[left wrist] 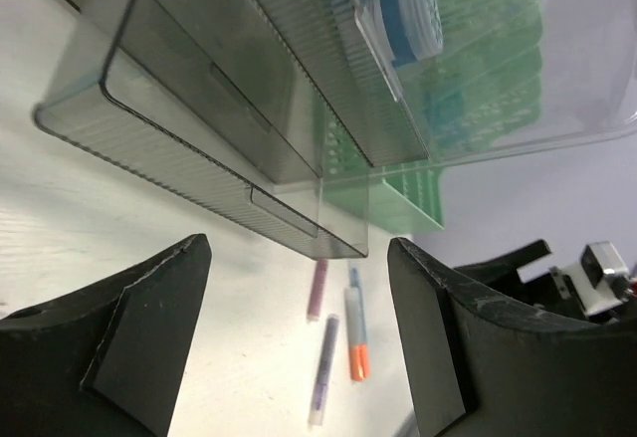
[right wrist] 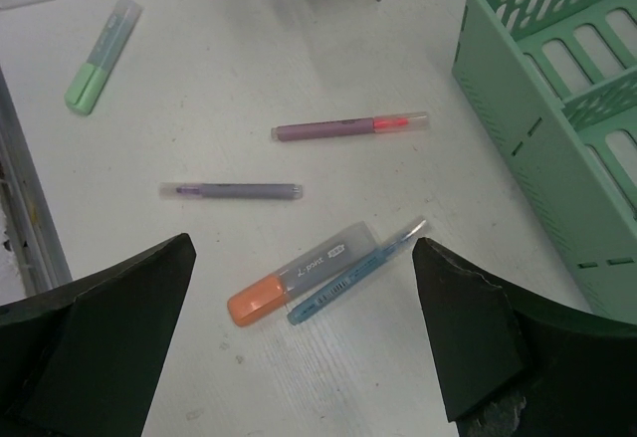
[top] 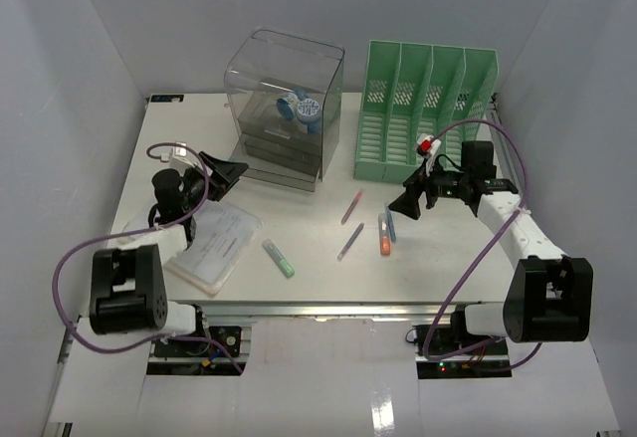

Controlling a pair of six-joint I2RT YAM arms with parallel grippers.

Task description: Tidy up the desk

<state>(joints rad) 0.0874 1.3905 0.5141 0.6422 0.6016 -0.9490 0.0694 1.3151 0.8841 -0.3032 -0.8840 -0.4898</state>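
Plainly white flat desk [top: 328, 280], aluminium rail [top: 328, 307] along front edge.

I see the drawer box [top: 284, 99] left of the file rack [top: 423, 109] at the back of the desk [top: 309, 208]; pens [top: 350, 241] lie before them, a packet [top: 214, 243] front-left.

One desk [top: 318, 283]. One clear drawer box [top: 284, 109], with two blue rolls [top: 299, 110] inside as far as I can tell. One green file rack [top: 423, 109] with four slots. Two purple pens [top: 352, 206], counting the lower purple pen [top: 350, 241]. One blue pen [top: 390, 223]. One orange highlighter [top: 383, 238]. One green highlighter [top: 278, 257]. One clear plastic packet [top: 214, 246].
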